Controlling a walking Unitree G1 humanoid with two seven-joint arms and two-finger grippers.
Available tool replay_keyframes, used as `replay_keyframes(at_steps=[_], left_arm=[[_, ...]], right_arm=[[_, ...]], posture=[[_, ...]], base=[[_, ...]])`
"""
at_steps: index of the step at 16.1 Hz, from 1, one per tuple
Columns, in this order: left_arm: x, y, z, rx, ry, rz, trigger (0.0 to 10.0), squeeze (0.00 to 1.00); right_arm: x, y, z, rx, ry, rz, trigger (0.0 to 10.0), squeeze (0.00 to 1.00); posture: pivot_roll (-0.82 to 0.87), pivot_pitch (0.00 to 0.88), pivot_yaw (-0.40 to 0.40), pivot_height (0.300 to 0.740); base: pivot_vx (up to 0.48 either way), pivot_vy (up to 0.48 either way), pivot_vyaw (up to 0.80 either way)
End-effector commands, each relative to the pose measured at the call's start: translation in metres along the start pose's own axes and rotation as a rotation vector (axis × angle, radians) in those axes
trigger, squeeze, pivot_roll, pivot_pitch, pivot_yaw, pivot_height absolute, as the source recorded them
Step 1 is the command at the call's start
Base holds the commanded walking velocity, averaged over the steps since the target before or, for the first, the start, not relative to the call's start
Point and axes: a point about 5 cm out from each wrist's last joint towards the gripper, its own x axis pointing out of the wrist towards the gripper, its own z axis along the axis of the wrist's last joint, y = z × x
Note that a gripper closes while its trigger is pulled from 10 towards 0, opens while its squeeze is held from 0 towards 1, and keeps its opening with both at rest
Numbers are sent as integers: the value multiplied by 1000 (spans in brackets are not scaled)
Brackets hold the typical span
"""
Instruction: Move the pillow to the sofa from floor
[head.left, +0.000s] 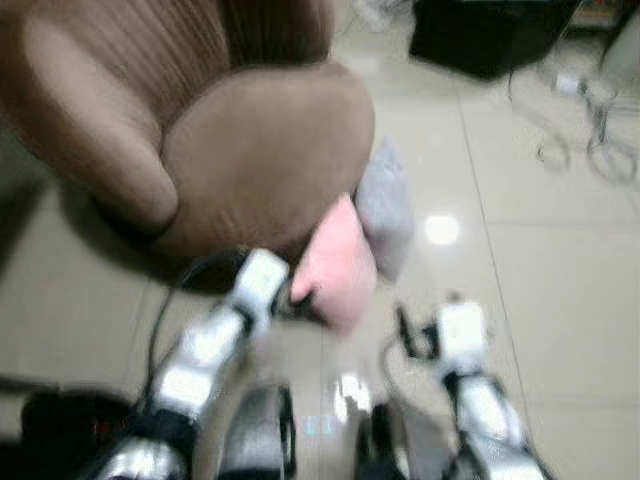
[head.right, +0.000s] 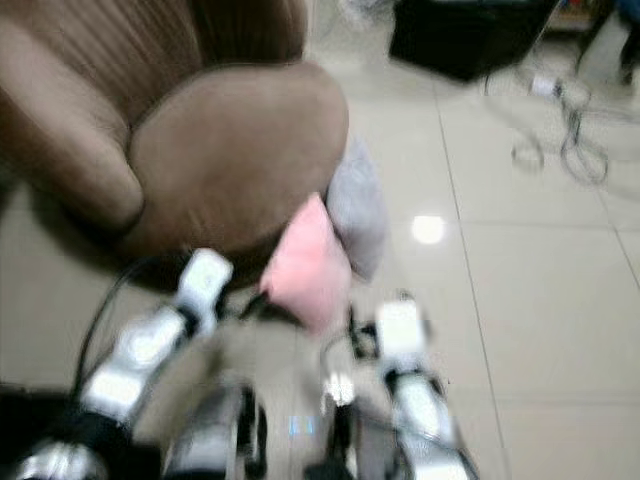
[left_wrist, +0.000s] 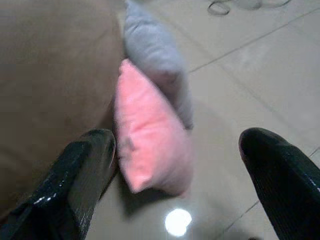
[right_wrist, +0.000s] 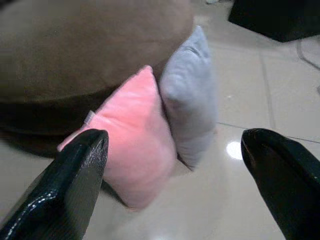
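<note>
A pink pillow (head.left: 338, 262) stands on edge on the tiled floor, leaning against the front of the brown sofa (head.left: 260, 150). Just behind it a grey pillow (head.left: 385, 205) leans the same way. My left gripper (left_wrist: 177, 145) is open and low, close in front of the pink pillow (left_wrist: 147, 132), one finger by the sofa base. My right gripper (right_wrist: 175, 144) is open too, a little further back, with both pillows between its fingers in the right wrist view. Neither gripper touches a pillow. The eye views are blurred.
A black box-like object (head.left: 490, 35) stands at the far right on the floor. Loose cables and a wire frame (head.left: 590, 130) lie to its right. A dark object (head.left: 60, 430) sits by my lower left. Open tile floor (head.left: 560, 300) lies right of the pillows.
</note>
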Motion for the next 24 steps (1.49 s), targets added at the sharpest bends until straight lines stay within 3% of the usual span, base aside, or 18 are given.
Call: replay_keyframes(at_steps=[1, 10, 24], left_arm=[[1, -3, -1, -8, 3, 7, 10000, 1000], [1, -1, -3, -18, 15, 13, 10000, 1000], [-1, 2, -5, 2, 23, 37, 10000, 1000]], right_arm=[[-5, -6, -6, -10, 28, -16, 10000, 0], [-6, -6, -6, -9, 30, -12, 10000, 0], [-8, -4, -7, -6, 37, -10, 10000, 0]], posture=[[16, 276, 28, 670], [14, 269, 30, 670], [16, 271, 33, 670]], base=[[0, 0, 0], [404, 0, 0], [121, 0, 0]])
